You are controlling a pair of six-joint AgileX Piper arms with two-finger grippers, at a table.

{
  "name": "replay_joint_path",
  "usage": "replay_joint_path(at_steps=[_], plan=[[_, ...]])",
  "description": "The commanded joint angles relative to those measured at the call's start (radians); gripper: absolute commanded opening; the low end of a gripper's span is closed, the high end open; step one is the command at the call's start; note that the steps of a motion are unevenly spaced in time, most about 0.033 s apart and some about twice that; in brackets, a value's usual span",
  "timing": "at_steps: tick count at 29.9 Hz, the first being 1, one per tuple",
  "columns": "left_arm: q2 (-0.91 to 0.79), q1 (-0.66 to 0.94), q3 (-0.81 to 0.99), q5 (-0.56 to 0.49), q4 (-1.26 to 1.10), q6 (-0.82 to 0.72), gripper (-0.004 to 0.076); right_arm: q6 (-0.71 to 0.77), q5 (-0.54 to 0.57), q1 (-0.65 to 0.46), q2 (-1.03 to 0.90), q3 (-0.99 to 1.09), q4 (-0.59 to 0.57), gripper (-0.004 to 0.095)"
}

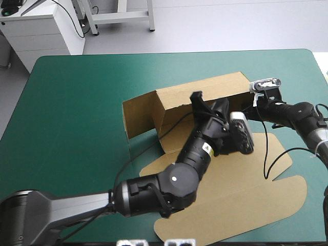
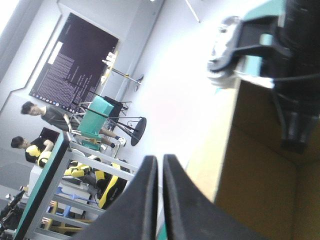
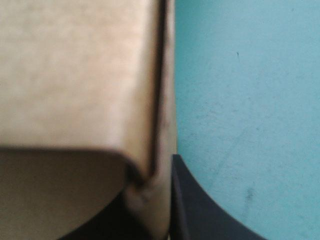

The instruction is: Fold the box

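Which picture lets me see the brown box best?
The high view. It shows nearly all of the box, with walls raised and the rest lying flat on the teal-green cover. The left wrist view catches only some brown walls. The right wrist view shows just a wall edge, very close.

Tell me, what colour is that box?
The box is plain brown, with no pattern; the high view shows it best.

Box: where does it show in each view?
High view: box in the middle of the table, walls raised, lid flat toward the near edge.
Left wrist view: its wall beside the shut left gripper.
Right wrist view: that wall held in the right gripper.
Shared landmark: the right gripper on the wall.
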Motion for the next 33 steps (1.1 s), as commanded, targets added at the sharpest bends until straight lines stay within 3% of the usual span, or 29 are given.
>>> replay_joint_path(at_steps=[1, 9, 17, 25, 33], plan=[[-0.113, 0.058, -0.079, 0.011, 0.028, -0.016, 0.0005, 0.108, 0.052, 0.007, -0.009, -0.079, -0.031, 0.0003], [-0.222, 0.351, -0.162, -0.029, -0.188, 0.006, 0.0005, 0.452, 0.241, 0.007, -0.009, -0.267, -0.346, 0.0003], [-0.301, 0.752, -0.174, -0.039, -0.503, 0.093, 0.0005, 0.591, 0.479, 0.049, -0.009, -0.387, -0.380, 0.0002], [-0.316, 1.103, -0.157, -0.015, -0.959, 0.285, 0.0005, 0.775, 0.490, 0.228, 0.015, -0.402, -0.588, 0.0002], [-0.316, 1.282, -0.090, 0.020, -1.279, 0.514, 0.0005, 0.862, 0.554, 0.236, 0.145, -0.513, -0.591, 0.0002]])
